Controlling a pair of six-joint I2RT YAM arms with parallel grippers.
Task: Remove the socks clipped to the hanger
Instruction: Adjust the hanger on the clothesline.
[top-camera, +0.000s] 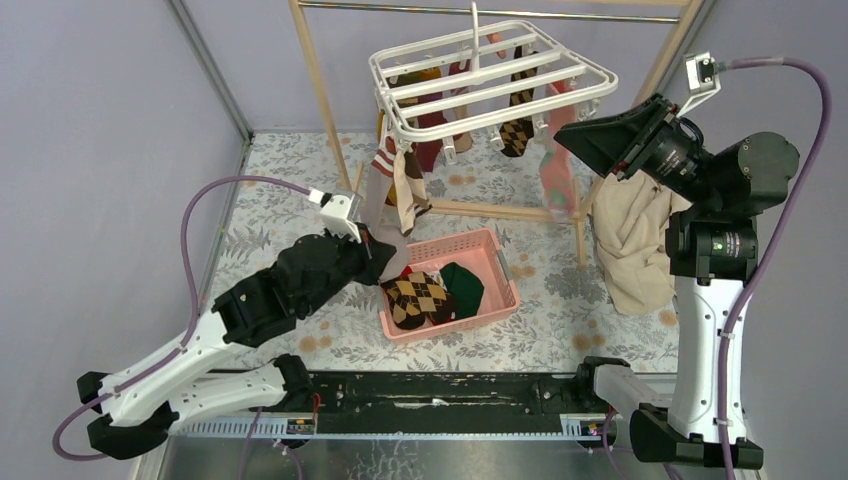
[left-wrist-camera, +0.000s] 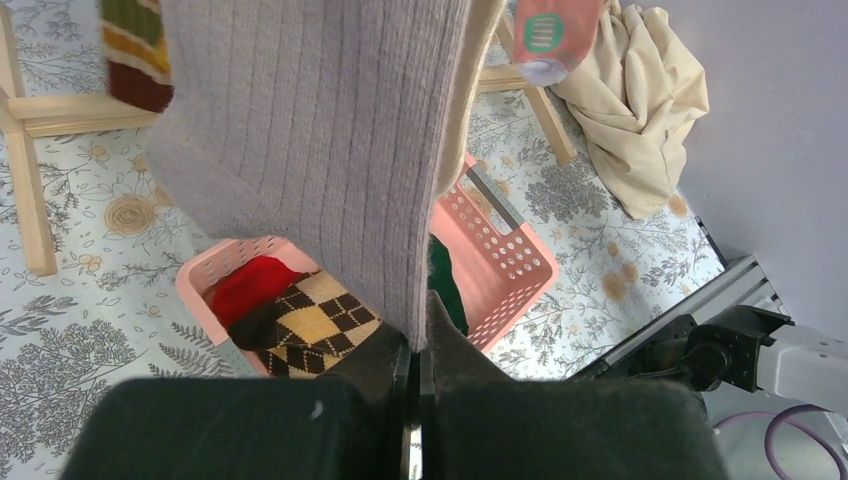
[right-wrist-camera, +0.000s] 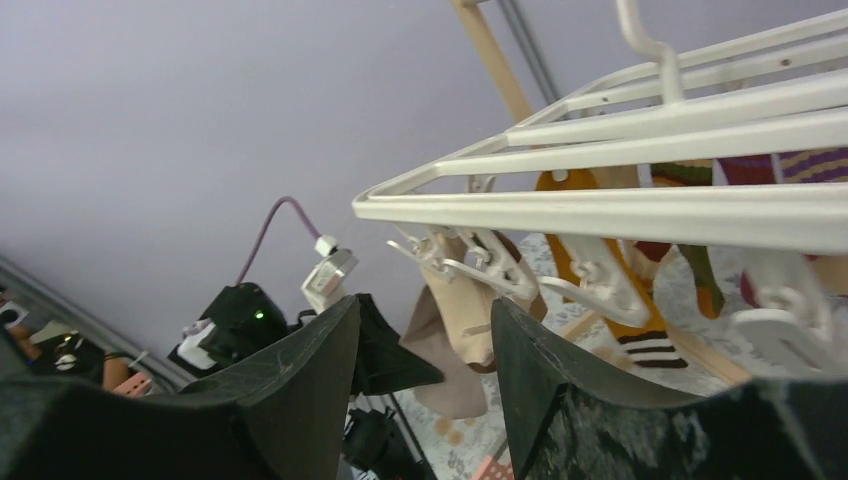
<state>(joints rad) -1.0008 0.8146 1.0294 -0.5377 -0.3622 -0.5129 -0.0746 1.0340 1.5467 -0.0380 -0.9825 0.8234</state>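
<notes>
The white hanger (top-camera: 490, 75) hangs from the metal rail with several socks clipped under it. My left gripper (top-camera: 385, 255) is shut on the lower end of a grey ribbed sock (left-wrist-camera: 320, 150) that stays clipped at the hanger's near left corner. In the left wrist view its jaws (left-wrist-camera: 418, 350) pinch the sock's edge just above the pink basket. My right gripper (top-camera: 575, 135) is open at the hanger's right edge, beside a pink sock (top-camera: 557, 180). In the right wrist view the gripper (right-wrist-camera: 425, 300) has nothing between its fingers, and the clips (right-wrist-camera: 480, 260) and a beige sock (right-wrist-camera: 465, 310) lie beyond them.
A pink basket (top-camera: 497, 262) on the floral mat holds an argyle sock (top-camera: 418, 297), a green sock (top-camera: 463, 288) and a red sock (left-wrist-camera: 255, 285). A beige cloth (top-camera: 630, 235) lies on the mat by the right arm. Wooden frame posts (top-camera: 320, 90) stand around the hanger.
</notes>
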